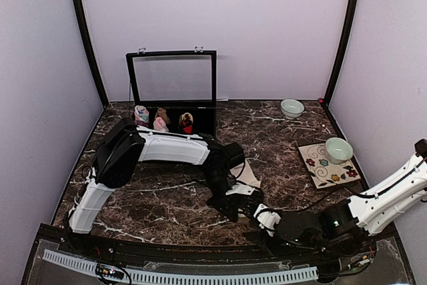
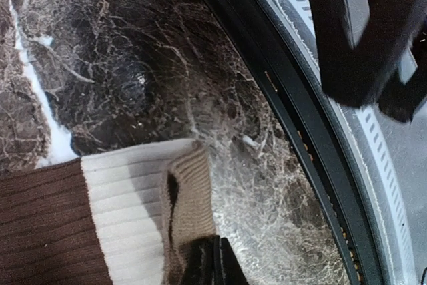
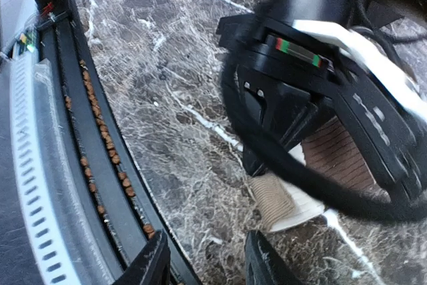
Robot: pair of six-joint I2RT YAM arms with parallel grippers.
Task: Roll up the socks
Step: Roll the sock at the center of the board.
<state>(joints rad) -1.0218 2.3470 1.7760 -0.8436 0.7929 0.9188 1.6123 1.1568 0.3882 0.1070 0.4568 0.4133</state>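
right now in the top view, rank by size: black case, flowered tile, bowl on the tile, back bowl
1. black case
2. flowered tile
3. bowl on the tile and back bowl: look alike, and nearness differs, so unranked

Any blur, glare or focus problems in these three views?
Top external: sharp and evenly lit, no harsh shadows. Left wrist: the cream sock ribbing is crisp; the dark shape at top right is out of focus. Right wrist: the left arm is smeared by blur, the right gripper is soft at the bottom edge, the marble table fairly sharp.
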